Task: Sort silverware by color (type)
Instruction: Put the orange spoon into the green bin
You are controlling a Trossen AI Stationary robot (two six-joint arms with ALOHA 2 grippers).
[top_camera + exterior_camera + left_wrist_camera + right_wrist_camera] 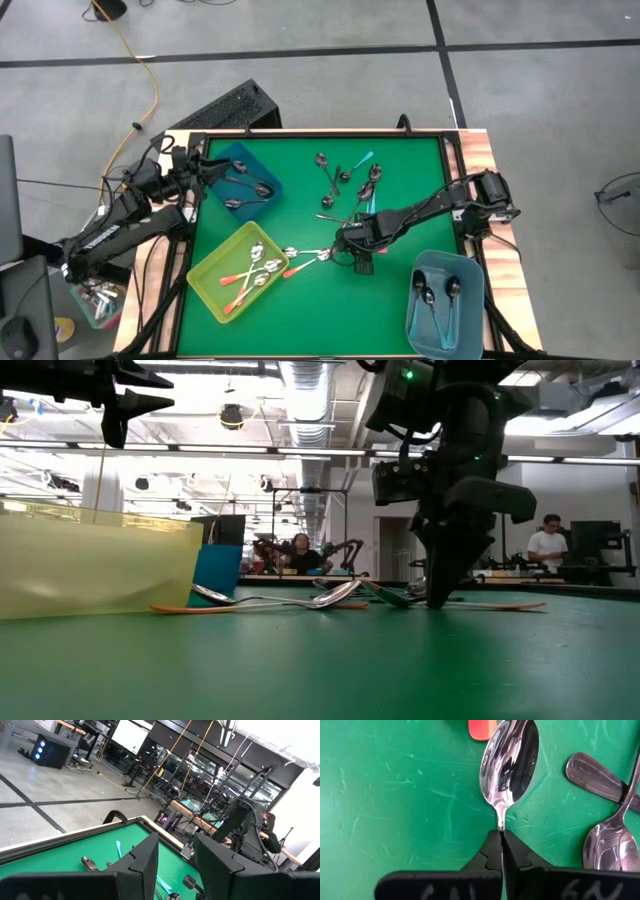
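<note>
Four views of one table point(300, 300)
Overhead looks straight down; low camera sits level at the mat; right wrist is close above a spoon point(510, 765), probably shared overhead.

Glossy polished metal spoon point(510, 767), scuffed matt green mat point(395, 810), translucent plastic yellow bin point(95, 565), matt blk fingers point(492, 852)

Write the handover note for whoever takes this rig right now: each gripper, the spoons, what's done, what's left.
Right gripper: shut on the neck of a silver spoon lying mid-mat.
Left gripper: open, empty, above the blue bin.
Done: grey spoons in the blue bin, orange-handled ones in the yellow bin, teal-handled ones in the light-blue bin.
Left: the loose spoons on the green mat, plus the gripped one.
</note>
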